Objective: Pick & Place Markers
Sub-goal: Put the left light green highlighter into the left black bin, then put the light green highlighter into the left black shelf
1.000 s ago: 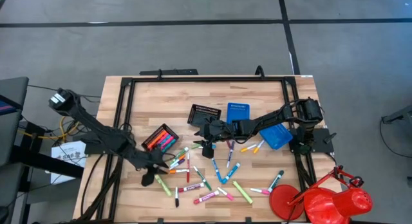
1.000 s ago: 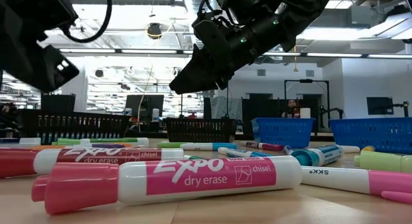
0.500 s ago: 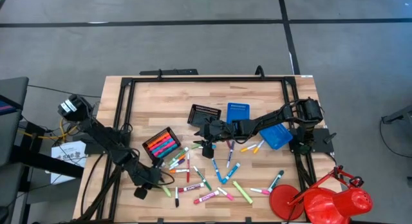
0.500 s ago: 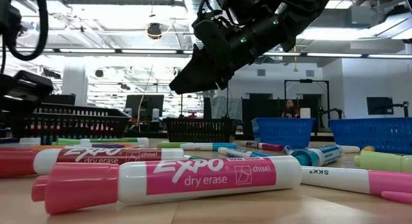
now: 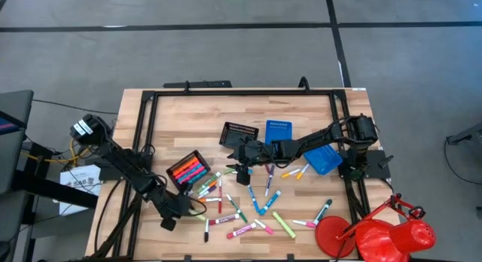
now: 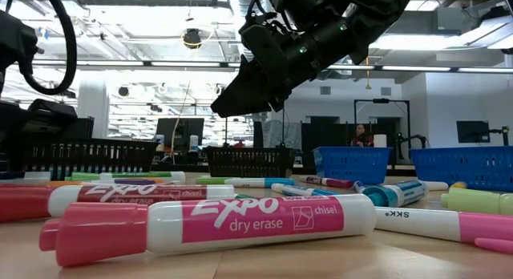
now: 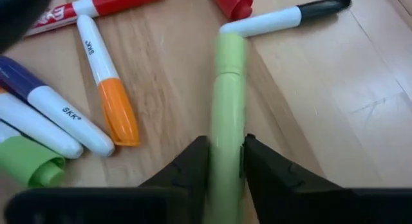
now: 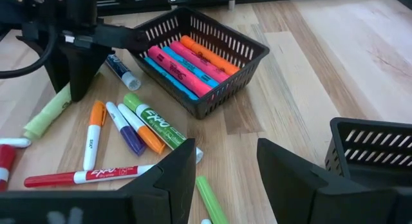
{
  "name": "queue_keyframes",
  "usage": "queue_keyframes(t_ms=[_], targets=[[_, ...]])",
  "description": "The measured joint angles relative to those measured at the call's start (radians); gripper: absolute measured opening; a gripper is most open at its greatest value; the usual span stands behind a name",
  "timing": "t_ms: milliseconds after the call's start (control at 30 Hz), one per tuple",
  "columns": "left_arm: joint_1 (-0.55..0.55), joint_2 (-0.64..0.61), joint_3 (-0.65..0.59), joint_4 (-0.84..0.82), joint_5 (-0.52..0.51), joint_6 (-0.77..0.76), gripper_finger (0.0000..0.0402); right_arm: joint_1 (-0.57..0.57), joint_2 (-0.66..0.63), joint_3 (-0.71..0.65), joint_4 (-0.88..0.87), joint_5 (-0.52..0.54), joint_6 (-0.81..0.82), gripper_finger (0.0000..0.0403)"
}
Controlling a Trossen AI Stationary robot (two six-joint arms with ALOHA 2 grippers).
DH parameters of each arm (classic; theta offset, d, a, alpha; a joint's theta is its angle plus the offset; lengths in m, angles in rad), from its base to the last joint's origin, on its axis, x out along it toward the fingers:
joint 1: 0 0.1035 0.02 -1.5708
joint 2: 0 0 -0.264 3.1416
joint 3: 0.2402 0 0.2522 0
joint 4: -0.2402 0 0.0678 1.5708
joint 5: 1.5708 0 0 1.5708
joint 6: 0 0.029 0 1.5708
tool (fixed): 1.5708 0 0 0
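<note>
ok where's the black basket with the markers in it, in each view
high: black basket, left of centre
low: far left
left wrist: not in it
right wrist: upper middle
shared landmark: empty black basket, beside it in all three

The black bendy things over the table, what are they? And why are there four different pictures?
They are two robot arms, each ending in a two-finger pincer called a gripper. One picture looks down from above the wooden table, one peeks along the tabletop, and one camera rides on each arm's wrist. Lots of colourful markers lie scattered on the table, and some already lie in a black basket. The left gripper has its fingers squeezed around a light green marker lying on the wood. The right gripper hangs open above the middle of the table, holding nothing.
</note>
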Motion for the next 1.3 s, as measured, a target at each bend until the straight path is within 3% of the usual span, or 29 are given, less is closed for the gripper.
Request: queue_keyframes(t_ms=[100,300,400,533,633,767,833,967,1300], targets=[[-0.001,-0.024,-0.002,-0.012,-0.021,-0.006,0.0063,0.000,0.000,0.000,0.000,0.000,0.000,0.0155],[-0.001,-0.157,-0.003,-0.017,-0.140,-0.007,0.0063,0.000,0.000,0.000,0.000,0.000,0.000,0.0155],[0.000,-0.263,-0.003,-0.028,-0.255,-0.007,0.0077,0.000,0.000,0.000,0.000,0.000,0.000,0.0155],[0.014,-0.418,-0.003,-0.138,-0.396,-0.025,0.0082,0.000,0.000,0.000,0.000,0.000,0.000,0.0155],[0.056,-0.516,-0.003,-0.293,-0.467,-0.146,0.0077,0.000,0.000,0.000,0.000,0.000,0.002,0.0155],[0.124,-0.576,-0.005,-0.508,-0.474,-0.360,0.0080,0.000,0.000,0.000,0.000,0.000,0.002,0.0155],[0.149,-0.581,-0.027,-0.525,-0.458,-0.420,0.0088,0.000,0.000,0.000,0.000,0.000,0.002,0.0155],[0.183,-0.580,-0.079,-0.520,-0.369,-0.435,0.0102,0.000,0.000,0.000,0.000,0.000,0.002,0.0155],[0.219,-0.580,-0.103,-0.490,-0.405,-0.452,0.0131,0.000,0.000,0.000,-0.005,-0.004,0.018,0.0155]])
